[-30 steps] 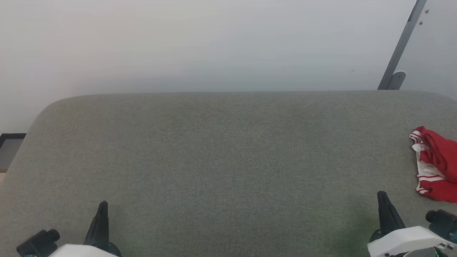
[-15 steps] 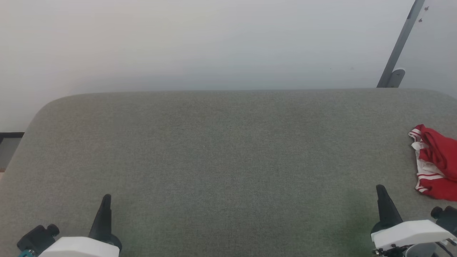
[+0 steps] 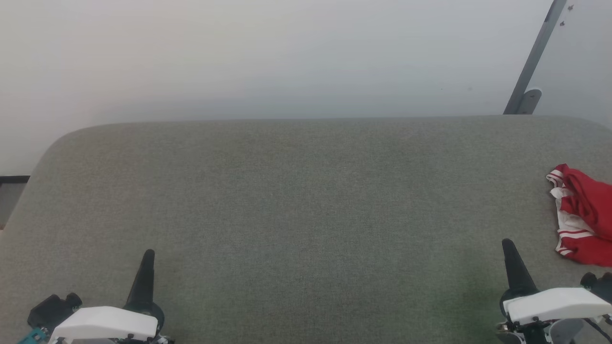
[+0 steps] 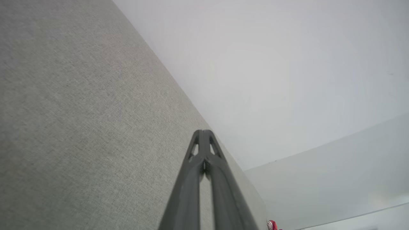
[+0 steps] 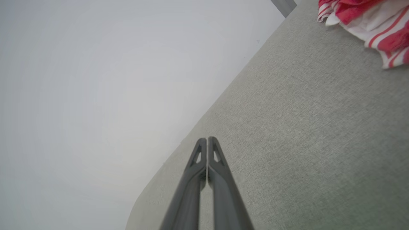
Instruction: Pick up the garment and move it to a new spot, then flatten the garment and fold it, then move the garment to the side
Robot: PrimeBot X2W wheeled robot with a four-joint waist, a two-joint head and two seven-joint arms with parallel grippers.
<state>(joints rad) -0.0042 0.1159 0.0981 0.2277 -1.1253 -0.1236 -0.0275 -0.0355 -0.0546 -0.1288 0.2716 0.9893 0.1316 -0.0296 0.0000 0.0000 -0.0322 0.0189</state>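
Left gripper [image 3: 148, 254] and right gripper [image 3: 507, 244] have edged forward, both pinched shut, empty. Garment [image 3: 585, 215] lies bunched, not flat, at the table's [image 3: 306, 191] right edge.

Red-and-white garment [image 3: 582, 215] lies bunched at the right edge of the grey fabric-covered table [image 3: 306, 191], cut off by the frame; left gripper [image 3: 148, 254] lower left, right gripper [image 3: 506, 243] lower right, both fingers-together, right one near the garment, not touching.
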